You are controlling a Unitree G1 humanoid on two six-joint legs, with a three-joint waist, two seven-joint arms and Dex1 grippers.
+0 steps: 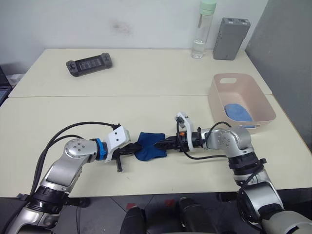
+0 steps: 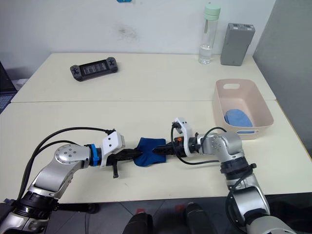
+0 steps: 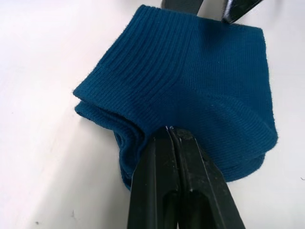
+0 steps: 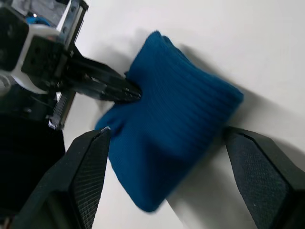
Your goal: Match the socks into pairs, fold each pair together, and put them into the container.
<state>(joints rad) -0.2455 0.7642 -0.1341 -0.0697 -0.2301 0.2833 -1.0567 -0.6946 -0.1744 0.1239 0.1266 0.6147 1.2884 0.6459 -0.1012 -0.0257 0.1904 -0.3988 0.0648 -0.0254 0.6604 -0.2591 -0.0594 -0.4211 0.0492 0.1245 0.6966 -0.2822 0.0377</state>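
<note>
Folded navy socks point(image 1: 149, 146) lie on the near part of the cream table point(image 1: 97, 105), directly between my two grippers. I read the bundle as the dark navy pair folded together: the left wrist view shows stacked fabric layers along one edge, though I cannot count the layers with certainty.

Left gripper point(image 3: 172, 132): the two black fingers are pressed together on the near edge of the navy socks, pinching the fabric. In the head views this gripper reaches in from the robot's left, tips at the bundle's left edge.

Right gripper point(image 4: 167, 138): the fingers are spread wide, one on each side of the navy socks, with table surface visible between each pad and the fabric. I see no contact there. In the head views this gripper reaches in from the robot's right.

Pink container point(image 1: 263, 106) stands on the table at the robot's right, well apart from the bundle. A folded light blue sock bundle point(image 1: 237, 112) lies inside it, toward its near end.

At the table's far edge I see a black handheld controller point(image 1: 89, 64), a clear bottle point(image 1: 201, 30) with a pale green cap, and a grey box point(image 1: 231, 38) just beside the bottle.
</note>
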